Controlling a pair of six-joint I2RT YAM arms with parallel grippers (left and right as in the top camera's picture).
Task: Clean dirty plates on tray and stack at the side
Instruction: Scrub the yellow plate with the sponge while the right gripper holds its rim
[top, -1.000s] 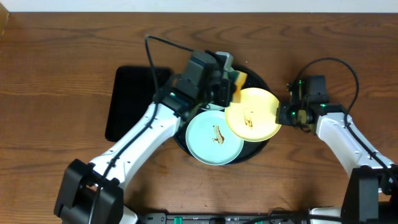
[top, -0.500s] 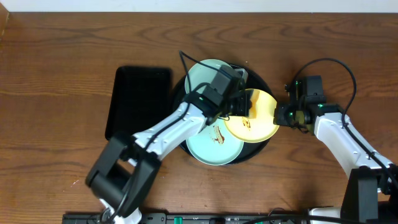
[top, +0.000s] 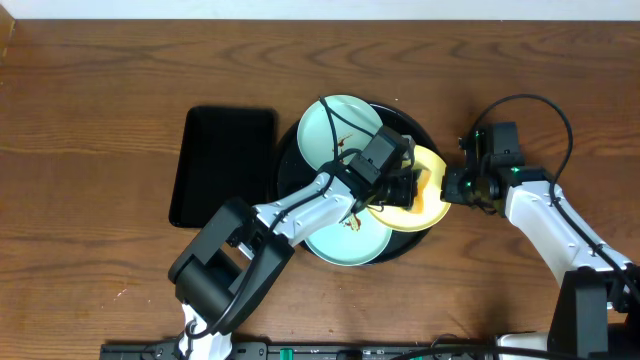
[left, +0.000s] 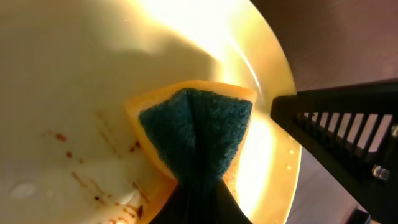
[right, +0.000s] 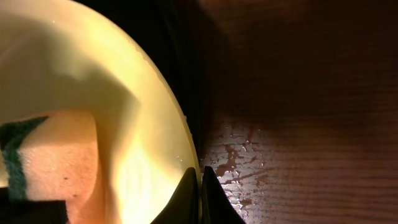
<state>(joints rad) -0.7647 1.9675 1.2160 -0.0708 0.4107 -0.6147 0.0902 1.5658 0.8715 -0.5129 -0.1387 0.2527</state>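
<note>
Sponge (left: 196, 134) now on yellow plate (left: 68, 68), near rim

I see both arms built alike: white tubular links joined by black joint housings. The left arm (top: 300, 205) ends in a black base block (top: 215, 275), and the right arm (top: 545, 215) has the same. A thin black cable (top: 335, 125) runs at the left wrist; a thicker black cable (top: 545, 105) arcs over the right wrist. Small green lights (top: 480, 133) on the right wrist housing are probably status LEDs. The left gripper (top: 405, 187) is black, and its fingers taper to two slim tips. The right gripper (right: 200, 180) tapers to two slim black tips.
</note>
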